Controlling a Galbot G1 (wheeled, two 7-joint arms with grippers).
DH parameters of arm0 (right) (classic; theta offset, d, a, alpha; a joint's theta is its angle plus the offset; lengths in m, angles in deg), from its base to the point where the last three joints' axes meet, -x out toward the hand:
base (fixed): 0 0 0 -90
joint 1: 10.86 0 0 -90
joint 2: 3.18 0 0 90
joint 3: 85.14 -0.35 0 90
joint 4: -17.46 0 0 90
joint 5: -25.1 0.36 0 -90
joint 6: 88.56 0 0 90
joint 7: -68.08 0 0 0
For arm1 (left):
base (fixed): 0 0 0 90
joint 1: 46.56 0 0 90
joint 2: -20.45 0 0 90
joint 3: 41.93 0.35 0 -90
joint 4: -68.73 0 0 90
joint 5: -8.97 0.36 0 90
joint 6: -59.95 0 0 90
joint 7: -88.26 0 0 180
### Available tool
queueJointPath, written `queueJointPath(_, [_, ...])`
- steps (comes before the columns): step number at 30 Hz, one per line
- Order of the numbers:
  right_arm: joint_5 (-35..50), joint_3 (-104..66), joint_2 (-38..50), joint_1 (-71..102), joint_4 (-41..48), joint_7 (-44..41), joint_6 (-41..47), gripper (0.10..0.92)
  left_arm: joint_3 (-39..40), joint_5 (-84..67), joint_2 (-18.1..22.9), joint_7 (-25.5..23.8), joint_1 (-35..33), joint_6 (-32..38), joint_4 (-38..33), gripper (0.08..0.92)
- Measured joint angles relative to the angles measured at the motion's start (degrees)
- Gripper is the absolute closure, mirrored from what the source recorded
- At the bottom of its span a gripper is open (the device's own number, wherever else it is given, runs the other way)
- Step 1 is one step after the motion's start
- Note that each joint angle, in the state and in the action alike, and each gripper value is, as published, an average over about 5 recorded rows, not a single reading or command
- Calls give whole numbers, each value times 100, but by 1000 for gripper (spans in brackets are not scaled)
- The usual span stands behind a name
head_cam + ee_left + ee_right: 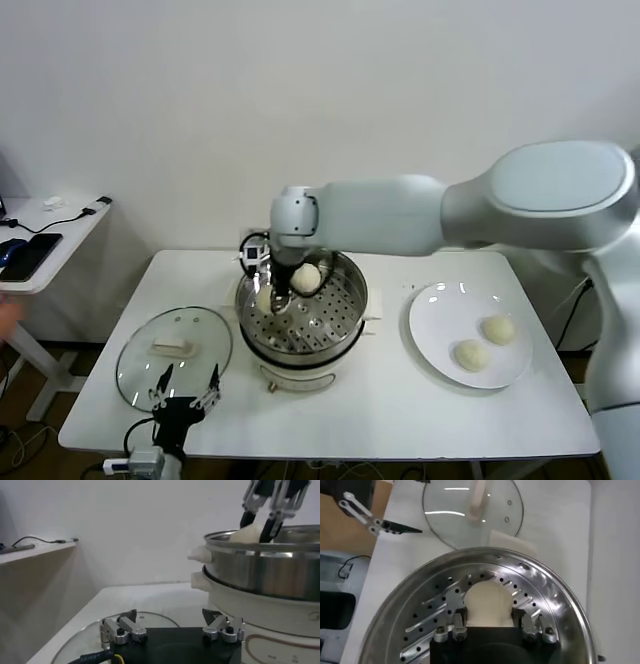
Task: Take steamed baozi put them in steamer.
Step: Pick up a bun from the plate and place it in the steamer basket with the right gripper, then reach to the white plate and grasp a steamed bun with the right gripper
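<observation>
1. Over the steamer [302, 312], at the centre of the head view, my right pincer [296, 283] hangs inside the rim, its jaws narrowed onto a bun [306, 277].
2. Seen from the right wrist, that bun [487, 603] sits between my two fingers [459, 621], one on each side, above the perforated tray [427, 621]. I cannot tell whether it touches the tray.
3. A second bun [266, 299] lies in the steamer toward the back of the tray, just beside the held one.
4. Two more buns rest on the white plate [440, 337] at the right of the head view: one [498, 329] farther back, one [471, 355] nearer the front edge, close together but apart.
5. My left pincer [186, 390] is at the lower left of the head view, at the front rim of the glass lid [174, 355], jaws spread wide and holding nothing.
6. From the left wrist, its fingers [124, 630] stand well apart over the lid [85, 638], with the steamer wall [262, 572] at the right of the frame and the right pincer [259, 522] reaching down into it at the upper right.
7. Lid, steamer and plate all stand on the white table [400, 400], lid to the left, plate to the right.
8. A side desk [55, 225] carrying dark devices and a cable shows at the far left of the head view.
</observation>
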Motion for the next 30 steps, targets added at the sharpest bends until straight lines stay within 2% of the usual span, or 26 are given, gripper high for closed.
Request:
queueJointPath(6, [-116, -59, -106, 257, 291, 37, -2, 412, -1, -2, -4, 5, 3, 13, 30, 177])
queueJointPath(12, [-164, -128, -100, 302, 364, -41, -97, 262, -6, -3, -5, 13, -4, 23, 34, 177])
queueJointPath(15, [-158, -113, -37, 218, 324, -149, -179, 214, -10, -4, -4, 14, -17, 23, 10, 177])
queueJointPath(23, [25, 156, 469, -511, -86, -695, -611, 203, -12, -1, 1, 11, -93, 23, -92, 177])
queueJointPath(30, [-87, 683, 1554, -1441, -731, -1319, -1096, 203, -3, 5, 7, 9, -139, 23, -168, 177])
